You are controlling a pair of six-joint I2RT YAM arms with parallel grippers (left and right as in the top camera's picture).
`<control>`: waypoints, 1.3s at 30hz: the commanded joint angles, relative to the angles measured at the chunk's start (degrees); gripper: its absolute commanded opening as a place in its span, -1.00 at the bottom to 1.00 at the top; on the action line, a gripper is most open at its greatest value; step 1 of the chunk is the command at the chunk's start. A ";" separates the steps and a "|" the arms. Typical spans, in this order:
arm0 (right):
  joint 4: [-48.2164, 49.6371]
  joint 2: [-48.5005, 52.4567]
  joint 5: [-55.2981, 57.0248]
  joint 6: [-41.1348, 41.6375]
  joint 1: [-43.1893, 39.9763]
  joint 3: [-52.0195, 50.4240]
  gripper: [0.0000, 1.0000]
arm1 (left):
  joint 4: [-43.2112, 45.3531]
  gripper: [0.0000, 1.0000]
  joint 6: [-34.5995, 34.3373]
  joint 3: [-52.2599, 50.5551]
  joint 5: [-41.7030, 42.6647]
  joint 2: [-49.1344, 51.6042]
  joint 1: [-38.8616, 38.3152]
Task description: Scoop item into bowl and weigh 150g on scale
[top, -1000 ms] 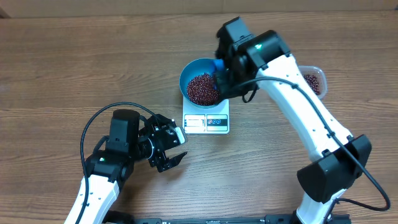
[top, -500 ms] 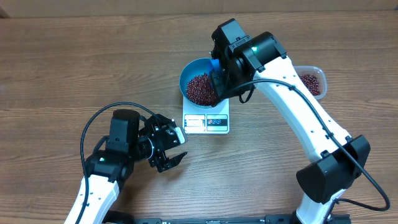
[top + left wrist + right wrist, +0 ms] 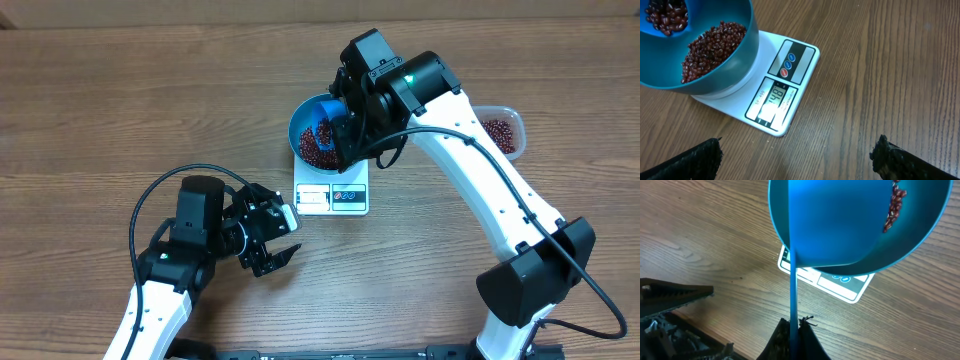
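Blue scoop (image 3: pixel 322 110) held over the teal bowl (image 3: pixel 296 126)
Right gripper (image 3: pixel 792 332) clamps its thin handle, left gripper (image 3: pixel 284 236) gapes empty; beans (image 3: pixel 316 150) look loose, rolly, so pour gently.

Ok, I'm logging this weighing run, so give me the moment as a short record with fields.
bowl: sits on the scale, holds beans
scoop: over the bowl, beans in it
right gripper: shut on the scoop handle
left gripper: open, empty, apart from the scale
scale display: lit, digits unclear
tub: by the right arm, beans inside
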 commanded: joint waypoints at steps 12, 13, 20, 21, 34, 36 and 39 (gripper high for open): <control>0.04 -2.01 -0.87 0.20 -2.45 1.70 -0.93 | 0.02 0.99 1.07 -0.24 0.92 0.44 0.24; 0.04 -2.01 -0.90 0.20 -2.78 1.70 -0.92 | 0.02 0.99 1.07 -0.24 0.92 0.44 0.24; 0.09 -2.01 -0.85 0.15 -3.48 1.70 -0.93 | 0.02 0.99 1.07 -0.24 0.92 0.44 0.24; 0.09 -2.01 -0.85 0.15 -3.48 1.70 -0.93 | 0.02 0.99 1.07 -0.24 0.92 0.44 0.24; 0.09 -2.01 -0.85 0.15 -3.48 1.70 -0.93 | 0.02 0.99 1.07 -0.24 0.92 0.44 0.24; 0.09 -2.01 -0.85 0.17 -3.48 1.70 -0.93 | 0.02 0.99 1.07 -0.24 0.92 0.44 0.24; 0.13 -2.01 -0.85 0.15 -3.48 1.70 -0.93 | 0.02 0.99 1.07 -0.24 0.92 0.44 0.24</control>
